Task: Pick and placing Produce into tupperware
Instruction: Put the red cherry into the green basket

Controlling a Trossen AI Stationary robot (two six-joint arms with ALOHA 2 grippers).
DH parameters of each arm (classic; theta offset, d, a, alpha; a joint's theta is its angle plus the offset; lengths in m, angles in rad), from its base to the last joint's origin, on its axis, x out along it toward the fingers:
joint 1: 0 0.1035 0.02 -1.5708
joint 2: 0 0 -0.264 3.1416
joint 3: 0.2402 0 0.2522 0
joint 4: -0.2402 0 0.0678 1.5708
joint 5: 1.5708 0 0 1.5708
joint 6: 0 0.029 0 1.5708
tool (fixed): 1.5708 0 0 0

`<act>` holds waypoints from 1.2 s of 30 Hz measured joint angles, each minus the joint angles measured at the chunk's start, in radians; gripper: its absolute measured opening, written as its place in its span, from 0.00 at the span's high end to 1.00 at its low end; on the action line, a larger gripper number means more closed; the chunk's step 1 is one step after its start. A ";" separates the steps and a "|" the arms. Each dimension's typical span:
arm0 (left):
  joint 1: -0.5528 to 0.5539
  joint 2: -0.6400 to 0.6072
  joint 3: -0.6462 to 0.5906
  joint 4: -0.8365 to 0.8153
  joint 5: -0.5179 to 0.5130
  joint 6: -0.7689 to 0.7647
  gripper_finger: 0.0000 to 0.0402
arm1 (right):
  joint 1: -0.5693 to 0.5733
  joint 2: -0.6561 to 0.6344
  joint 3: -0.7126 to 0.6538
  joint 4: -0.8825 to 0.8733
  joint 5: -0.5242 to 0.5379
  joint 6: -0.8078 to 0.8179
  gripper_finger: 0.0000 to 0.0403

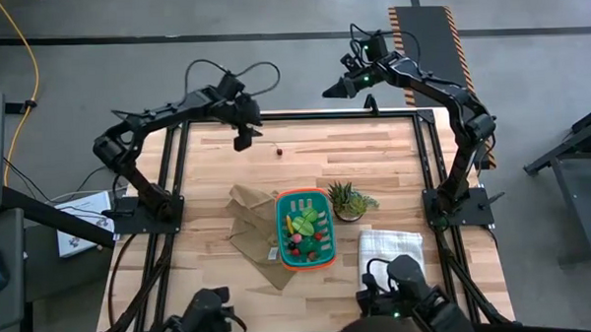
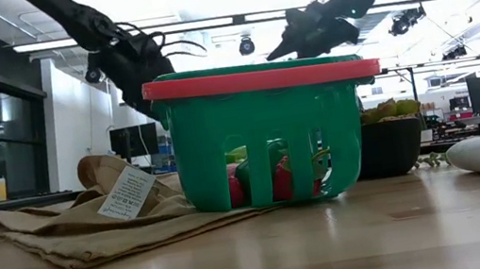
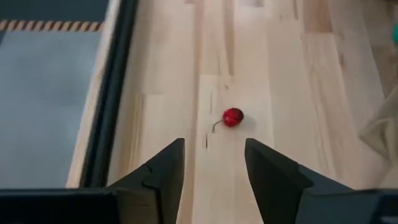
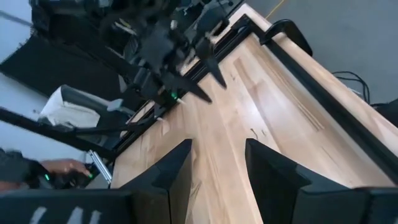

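Note:
A tiny red ball with a short stem (image 3: 233, 116) lies alone on the bare wood near the table's far edge (image 1: 279, 152). My left gripper (image 3: 214, 143) hovers open above the table just left of it (image 1: 243, 138), with nothing between its fingers. The teal tupperware with an orange rim (image 1: 306, 228) stands at mid-table, holding green, yellow and red produce (image 1: 303, 225). In the low view the produce shows through the tupperware's slots (image 2: 271, 179). My right gripper (image 4: 217, 144) hangs open high over the far edge (image 1: 334, 88), holding nothing.
A brown cloth lies flat against the tupperware's left side. A spiky green potted plant (image 1: 348, 200) stands to its right, and a white checked cloth (image 1: 389, 251) lies near the front right. A black frame rail (image 3: 109, 93) borders the table.

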 joint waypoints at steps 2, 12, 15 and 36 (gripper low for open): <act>-0.019 0.036 0.001 0.019 -0.001 0.027 0.62 | -0.009 0.000 0.000 -0.003 0.004 0.023 0.66; -0.038 0.139 0.001 0.069 0.000 0.084 0.71 | -0.036 0.000 0.000 -0.015 0.009 0.091 0.66; -0.038 0.144 0.000 0.062 -0.003 0.115 0.73 | -0.035 0.000 0.000 -0.014 0.009 0.091 0.66; -0.038 0.241 0.085 0.021 -0.041 0.223 0.72 | -0.035 0.000 0.000 -0.015 0.010 0.094 0.66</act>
